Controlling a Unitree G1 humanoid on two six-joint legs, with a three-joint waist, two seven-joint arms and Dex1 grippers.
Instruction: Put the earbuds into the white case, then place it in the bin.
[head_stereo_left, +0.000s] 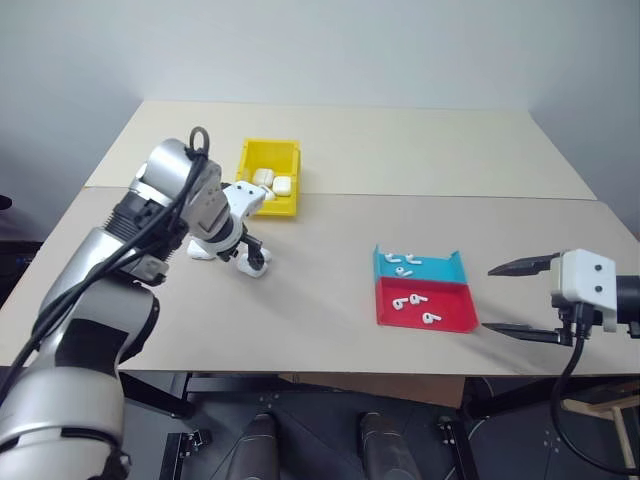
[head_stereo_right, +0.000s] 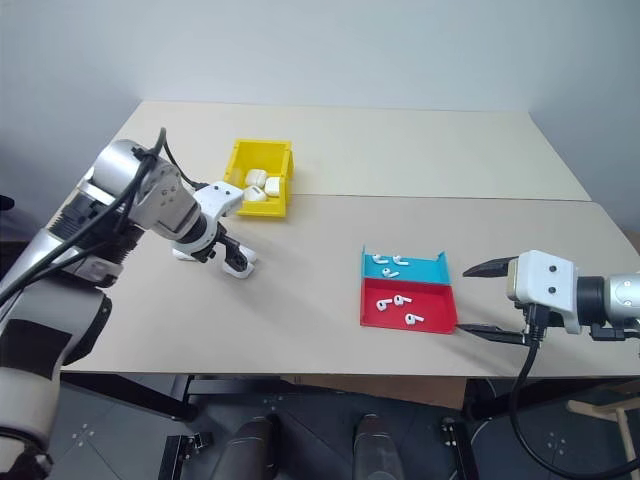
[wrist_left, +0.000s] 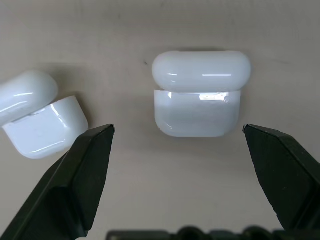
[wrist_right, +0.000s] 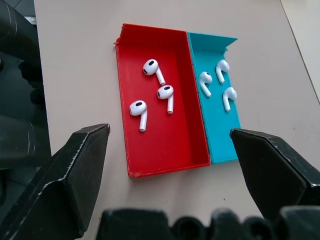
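Observation:
Two white cases lie on the table near its left side, lids hinged back. One case (wrist_left: 197, 112) sits between the open fingers of my left gripper (wrist_left: 177, 129), which points down just above it without touching. The other case (wrist_left: 37, 120) lies beside it, outside the fingers. Several earbuds rest in two trays: three in the red tray (wrist_right: 152, 67) and three in the blue tray (wrist_right: 222, 67). My right gripper (wrist_right: 170, 130) hovers open and empty just right of the trays. The yellow bin (head_stereo_left: 270, 147) stands behind my left gripper (head_stereo_left: 240, 250).
Inside the bin lie three more white cases (head_stereo_left: 272, 181). The red tray (head_stereo_left: 455, 320) and the blue tray (head_stereo_left: 440, 272) sit side by side toward the right front of the table. A seam runs across the tabletop behind them.

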